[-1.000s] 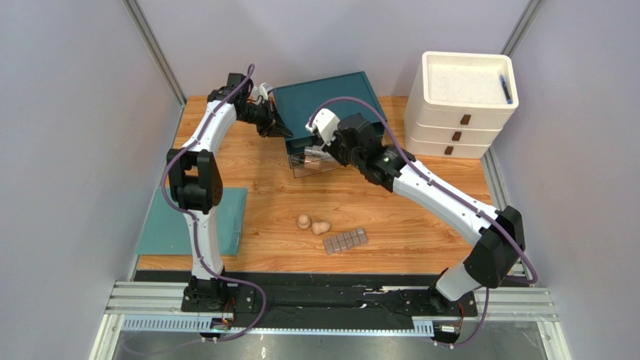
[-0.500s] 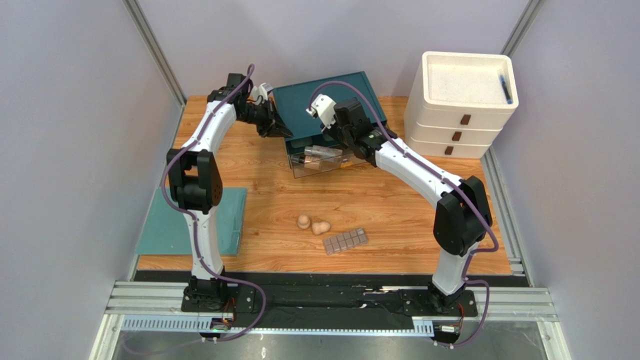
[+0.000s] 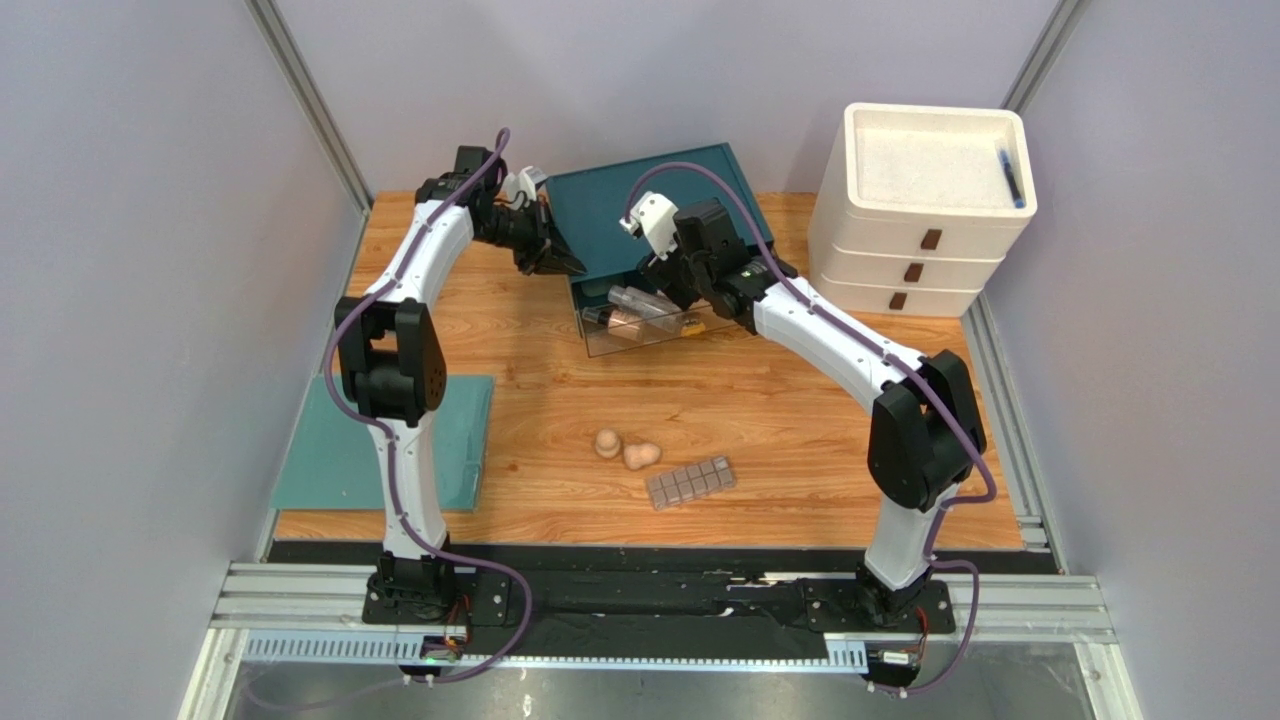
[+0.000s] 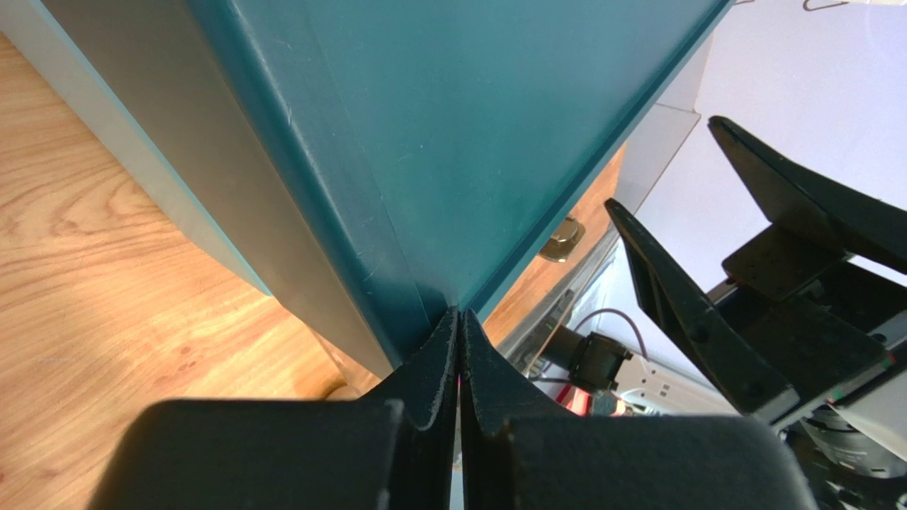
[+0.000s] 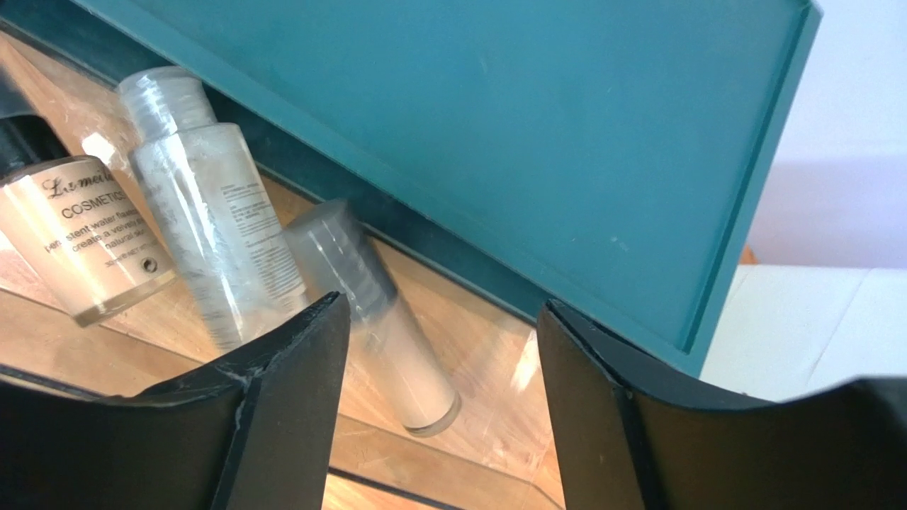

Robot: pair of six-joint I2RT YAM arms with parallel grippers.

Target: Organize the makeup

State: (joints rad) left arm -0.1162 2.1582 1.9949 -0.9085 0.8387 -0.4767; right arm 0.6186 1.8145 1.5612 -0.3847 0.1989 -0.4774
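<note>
A clear box (image 3: 631, 333) sits under the raised teal lid (image 3: 646, 203) at the back. In the right wrist view it holds a clear cylindrical bottle (image 5: 213, 228), a beige tube (image 5: 80, 239) and a second beige tube (image 5: 383, 319), which is blurred. My right gripper (image 3: 669, 285) hangs open and empty just above them (image 5: 442, 303). My left gripper (image 3: 568, 258) is shut on the lid's left corner (image 4: 460, 313). Two beige sponges (image 3: 607, 443) (image 3: 643, 453) and the brown palette (image 3: 691, 482) lie on the table in front.
A white three-drawer unit (image 3: 920, 225) stands at the back right with a blue pen (image 3: 1013, 177) in its top tray. A teal mat (image 3: 383, 443) lies at the left edge. Grey walls close in both sides.
My right arm's elbow has swung back and its gripper has shifted slightly back over the clear box. The second tube now lies loose in the box. The left arm has not moved.
</note>
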